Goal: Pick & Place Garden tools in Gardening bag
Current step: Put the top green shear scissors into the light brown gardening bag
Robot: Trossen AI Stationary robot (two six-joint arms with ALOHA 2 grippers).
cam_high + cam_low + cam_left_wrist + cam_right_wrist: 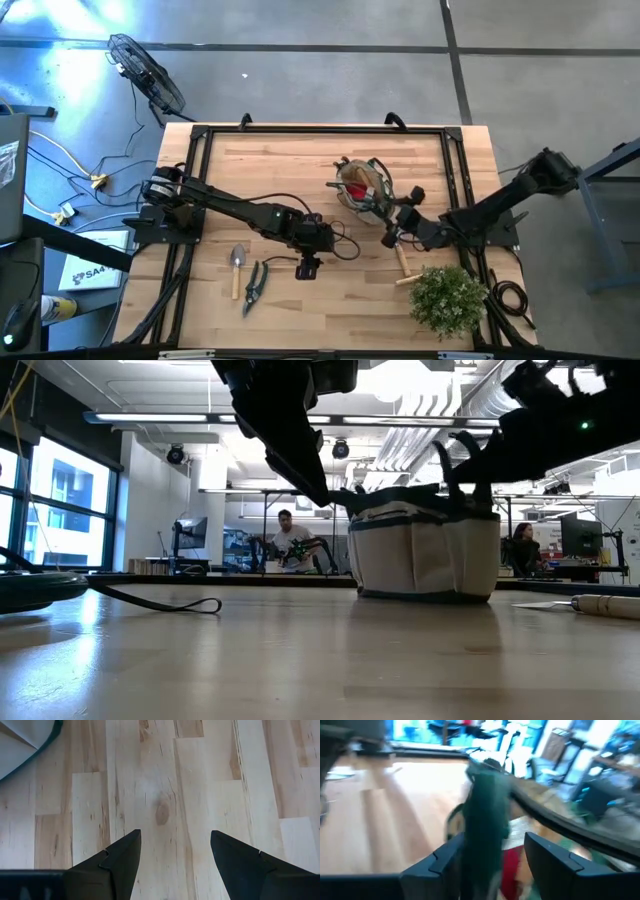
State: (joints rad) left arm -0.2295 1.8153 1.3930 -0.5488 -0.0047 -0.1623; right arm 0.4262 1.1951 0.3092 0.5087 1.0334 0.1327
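The gardening bag (360, 185) stands right of the table's middle, with the red glove (353, 186) showing inside it; in the low view the bag (425, 550) sits on its flat bottom. My right gripper (393, 207) is open at the bag's right rim, with the bag's dark green loop handle (487, 820) between its fingers (547, 855). My left gripper (308, 266) hangs open over bare wood (175, 855). One trowel (237, 266) and a pair of shears (253, 287) lie flat at the near left. A second trowel's wooden handle (404, 262) lies beside the right arm. My right gripper comes at the bag nearly level from the table's right side. The loop handle (485, 835) stands upright between its open fingers, close to one of them. Whether it touches that finger, I cannot tell through the blur.
A bushy green plant (447, 298) stands at the near right corner, just right of the second trowel. A black frame (320, 130) runs around the table's edge. The shears' dark strap (150, 600) loops over the wood in the low view. Bare wood lies between the bag and the near-left tools.
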